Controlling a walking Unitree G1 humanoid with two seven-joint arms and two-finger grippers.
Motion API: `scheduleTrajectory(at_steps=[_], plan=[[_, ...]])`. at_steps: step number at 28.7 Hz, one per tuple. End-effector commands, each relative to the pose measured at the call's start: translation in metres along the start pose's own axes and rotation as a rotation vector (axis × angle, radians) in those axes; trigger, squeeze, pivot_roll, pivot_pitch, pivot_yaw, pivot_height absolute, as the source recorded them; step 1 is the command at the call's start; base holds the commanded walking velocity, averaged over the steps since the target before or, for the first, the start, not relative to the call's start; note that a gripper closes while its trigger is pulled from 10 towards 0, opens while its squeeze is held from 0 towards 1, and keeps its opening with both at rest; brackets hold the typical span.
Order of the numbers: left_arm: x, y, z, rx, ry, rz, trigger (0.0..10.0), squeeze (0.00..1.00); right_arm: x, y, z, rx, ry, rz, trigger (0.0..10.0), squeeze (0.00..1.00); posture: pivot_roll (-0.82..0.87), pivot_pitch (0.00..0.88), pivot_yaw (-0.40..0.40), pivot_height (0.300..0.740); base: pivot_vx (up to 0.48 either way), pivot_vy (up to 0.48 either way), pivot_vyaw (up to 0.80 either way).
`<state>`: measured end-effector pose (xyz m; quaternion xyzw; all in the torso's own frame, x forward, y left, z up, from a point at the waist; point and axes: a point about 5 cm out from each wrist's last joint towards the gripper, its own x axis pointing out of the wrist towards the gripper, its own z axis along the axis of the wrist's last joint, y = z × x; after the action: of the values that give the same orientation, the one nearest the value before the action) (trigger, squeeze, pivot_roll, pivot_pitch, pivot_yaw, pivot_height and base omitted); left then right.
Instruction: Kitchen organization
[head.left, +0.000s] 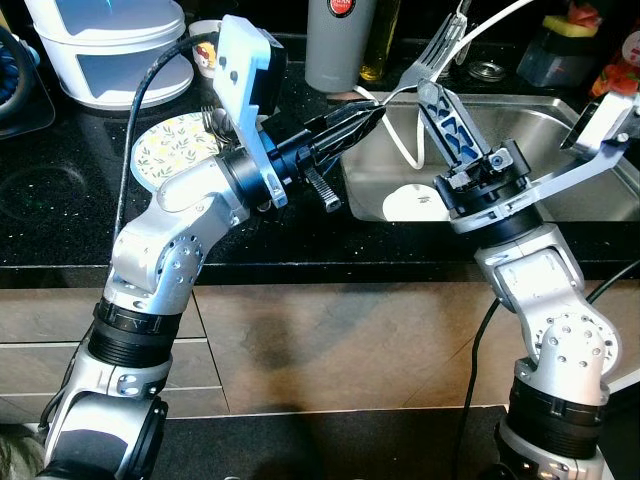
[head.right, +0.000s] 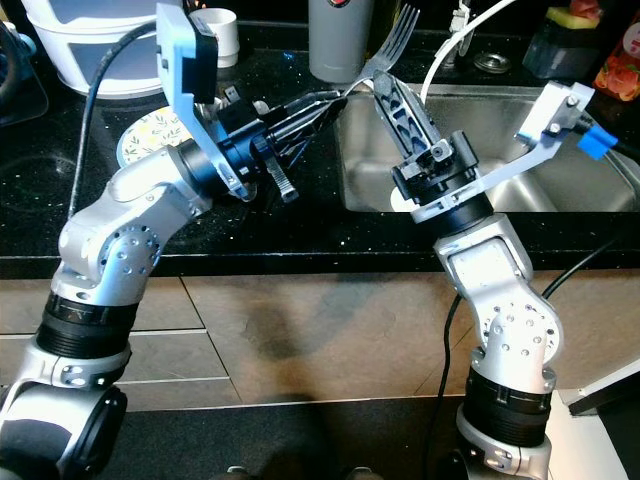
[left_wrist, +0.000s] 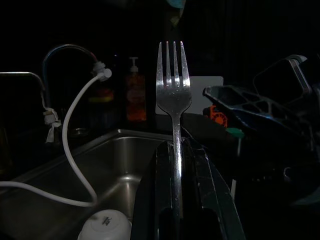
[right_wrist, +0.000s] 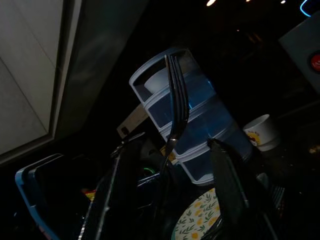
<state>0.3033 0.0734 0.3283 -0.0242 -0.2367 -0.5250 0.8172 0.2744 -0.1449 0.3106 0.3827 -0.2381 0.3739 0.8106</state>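
- Steel fork stands tines-up between the two black fingers of the left gripper, which are pressed together on its handle; it is held over the near left corner of the sink.
- From the head views the fork's tines rise beside the right gripper, whose fingers stand apart on either side of the fork's neck, not closed on it.
- In the right wrist view the fork appears edge-on between that gripper's two spread fingers.
- Inside the sink lies a white bowl, turned upside down, with a white hose curling down into the basin from the tap.
- On the black counter to the left of the sink lies a floral plate, partly hidden by the left arm.
- Behind it stand a white stacked container and a small white cup.
- A grey tumbler stands at the back edge near the sink, and an orange soap bottle behind the basin.
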Motion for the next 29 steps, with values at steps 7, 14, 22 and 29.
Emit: scheduleTrajectory(at_steps=[7, 14, 22, 29], plan=[[0.005, -0.007, 0.007, 0.003, -0.023, -0.027, 10.0, 0.00, -0.001, 0.011, -0.002, 0.042, 0.017, 0.060, 10.0, 0.00, 0.12, 0.095, -0.051, 0.740, 0.000, 0.000, 0.00], [0.008, -0.014, 0.007, -0.017, -0.031, -0.053, 10.0, 0.00, -0.002, 0.011, -0.006, 0.052, 0.031, 0.051, 10.0, 0.00, 0.12, 0.103, -0.053, 0.740, 0.000, 0.000, 0.00], [0.008, -0.022, 0.006, -0.032, -0.027, -0.092, 10.0, 0.00, -0.001, 0.001, -0.012, 0.033, 0.056, -0.022, 10.0, 0.00, 0.12, 0.106, -0.054, 0.740, 0.000, 0.000, 0.00], [0.005, -0.022, 0.001, -0.023, 0.005, -0.087, 10.0, 0.00, 0.000, -0.010, -0.005, 0.021, 0.011, -0.101, 0.0, 0.00, 0.12, 0.107, -0.055, 0.740, 0.000, 0.000, 0.00]])
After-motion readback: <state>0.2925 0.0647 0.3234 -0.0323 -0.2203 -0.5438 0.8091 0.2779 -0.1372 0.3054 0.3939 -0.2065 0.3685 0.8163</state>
